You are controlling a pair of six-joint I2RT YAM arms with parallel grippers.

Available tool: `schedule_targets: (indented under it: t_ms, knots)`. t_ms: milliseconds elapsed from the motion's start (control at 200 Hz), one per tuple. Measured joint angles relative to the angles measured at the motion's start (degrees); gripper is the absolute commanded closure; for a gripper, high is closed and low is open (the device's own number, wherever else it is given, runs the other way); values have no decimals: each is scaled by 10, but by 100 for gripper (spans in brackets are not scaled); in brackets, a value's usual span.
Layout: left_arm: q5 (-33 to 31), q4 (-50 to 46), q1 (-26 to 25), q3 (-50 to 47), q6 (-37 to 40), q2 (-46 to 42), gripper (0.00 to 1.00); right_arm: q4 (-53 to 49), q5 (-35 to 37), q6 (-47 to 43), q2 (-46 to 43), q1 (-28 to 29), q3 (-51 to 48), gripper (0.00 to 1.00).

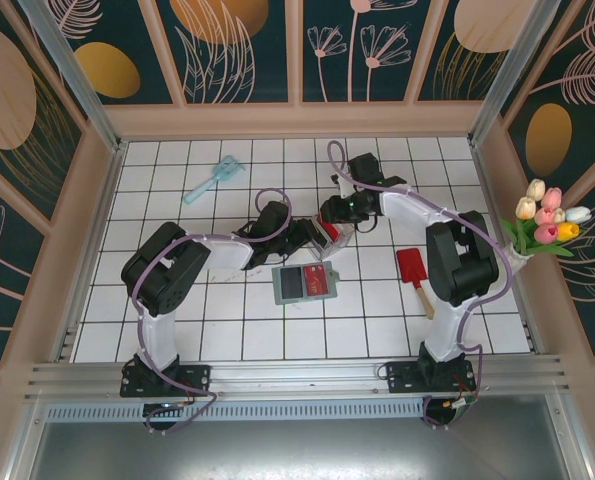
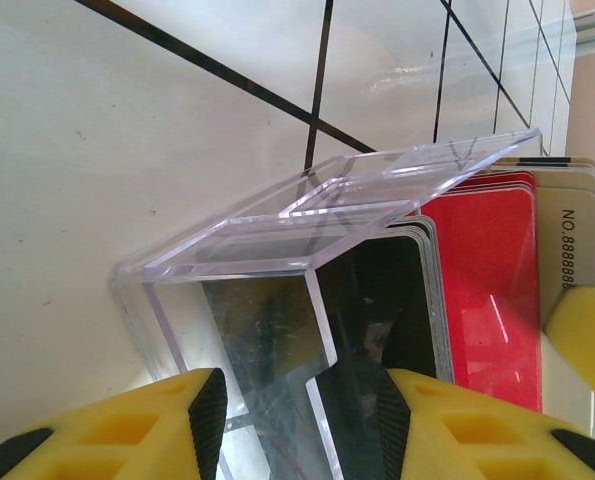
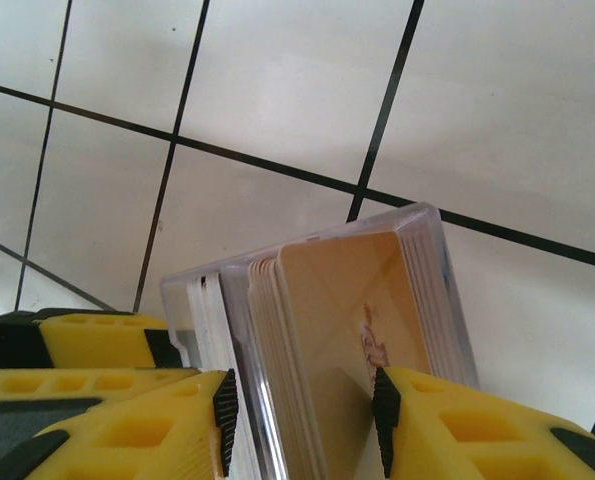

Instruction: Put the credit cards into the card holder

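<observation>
1. The clear plastic box (image 2: 277, 230) sat at the middle of the white tiled table (image 1: 227, 320), between the two arms' tips.
2. The credit cards (image 2: 487, 290) stood on edge inside that box, packed face to face. From the left wrist, black ones came first, then red ones, then a tan one printed "NO.8888" at the right end.
3. The left gripper (image 2: 297, 425) had its yellow fingers either side of the near part of the box, with the black pads (image 2: 209, 410) against it. It was clamped on the box.
4. The right gripper (image 3: 302, 425) came in from the far right and had its jaws pressed onto the tan end of the card stack. I could not tell whether each pad met a card or the clear wall.
5. One yellow finger of each gripper showed at the edge of the other wrist's view, so the two tools were just beside one another.
6. The card holder (image 1: 305, 283) lay flat on the table, near of the box and apart from it, about midway between the arms. A red patch and a dark patch showed on its top face.
7. A light-blue spatula (image 1: 213, 180) lay at the far left.
8. A red scoop (image 1: 413, 268) with a wooden handle lay just beside the right arm.
9. A bunch of tulips (image 1: 547, 222) stood at the right wall.
</observation>
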Motion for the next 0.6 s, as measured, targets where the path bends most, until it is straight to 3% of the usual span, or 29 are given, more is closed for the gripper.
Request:
schedule_targets:
  t_ms: [601]
  knots:
    - [0,1,0,0,0,0,53,-15,-5,-2,5,0,14,58]
